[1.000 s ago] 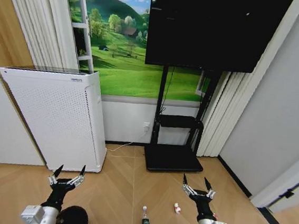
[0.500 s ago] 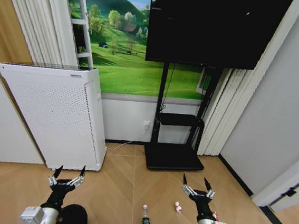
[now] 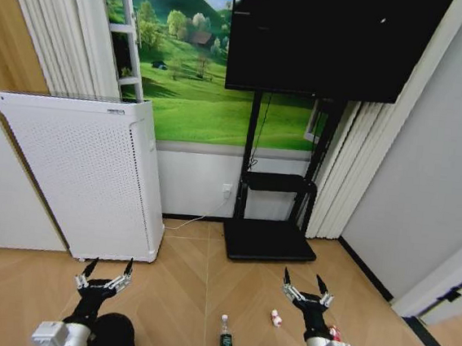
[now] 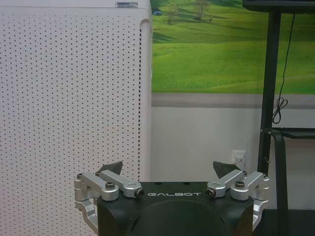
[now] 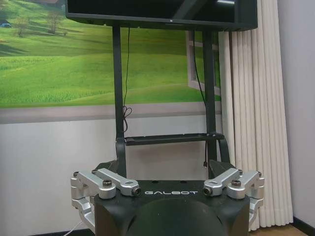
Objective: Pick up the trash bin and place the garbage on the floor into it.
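room: herringbone wood floor (image 3: 179,291), landscape mural on the back wall, dark TV (image 3: 329,43) on a black stand (image 3: 267,242), pleated curtains either side.
air purifier: tall white perforated unit (image 3: 83,175) on the robot's left, against the wall; not the bin.
trash bin: black round bin (image 3: 113,337) at the bottom edge of the head view, just beside the left arm, partly cut off by the frame.
bottle: clear bottle (image 3: 225,338) with green label and white cap, lying on the floor between the two arms, closer to the right one.
red/white piece 1: small item (image 3: 276,317) on the floor, just left of the right gripper.
red/white piece 2: small bit (image 3: 334,333) showing beside the right wrist, partly hidden by it.
left gripper: (image 3: 105,269) held low above the bin, pointing at the purifier, fingers spread apart, nothing between them; same in wrist view (image 4: 170,169).
right gripper: (image 3: 306,283) held low, pointing at the TV stand, fingers spread apart, empty; wrist view (image 5: 165,169) agrees.
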Available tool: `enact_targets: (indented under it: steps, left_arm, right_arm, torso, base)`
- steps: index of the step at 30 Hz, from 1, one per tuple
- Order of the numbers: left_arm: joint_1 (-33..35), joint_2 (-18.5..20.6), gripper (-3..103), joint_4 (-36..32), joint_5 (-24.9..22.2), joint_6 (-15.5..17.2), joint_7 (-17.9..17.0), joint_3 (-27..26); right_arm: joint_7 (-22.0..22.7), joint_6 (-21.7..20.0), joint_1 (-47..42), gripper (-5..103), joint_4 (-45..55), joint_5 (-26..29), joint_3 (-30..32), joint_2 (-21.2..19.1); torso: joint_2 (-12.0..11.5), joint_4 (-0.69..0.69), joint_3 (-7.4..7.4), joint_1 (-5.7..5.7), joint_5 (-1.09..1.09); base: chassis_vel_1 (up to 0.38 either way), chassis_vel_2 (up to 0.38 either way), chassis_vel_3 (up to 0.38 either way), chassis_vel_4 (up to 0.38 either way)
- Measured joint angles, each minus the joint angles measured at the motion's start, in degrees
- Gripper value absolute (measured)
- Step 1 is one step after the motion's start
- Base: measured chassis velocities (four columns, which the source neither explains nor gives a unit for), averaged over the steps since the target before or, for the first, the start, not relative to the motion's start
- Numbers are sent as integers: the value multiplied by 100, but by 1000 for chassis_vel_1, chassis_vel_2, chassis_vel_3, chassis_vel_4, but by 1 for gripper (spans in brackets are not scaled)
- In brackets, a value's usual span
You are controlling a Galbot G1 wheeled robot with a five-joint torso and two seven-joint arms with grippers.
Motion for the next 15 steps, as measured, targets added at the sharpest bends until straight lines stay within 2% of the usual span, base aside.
enact_targets:
  steps: [15]
  left_arm:
    - [22,-93,100,13,-54,0,-9,-14]
  right_arm:
    - [-9,17,2,100,-35,-16,-12,44]
  torso:
    - [-348,0,-211,-136,0]
  base:
    - [0,0,0,0]
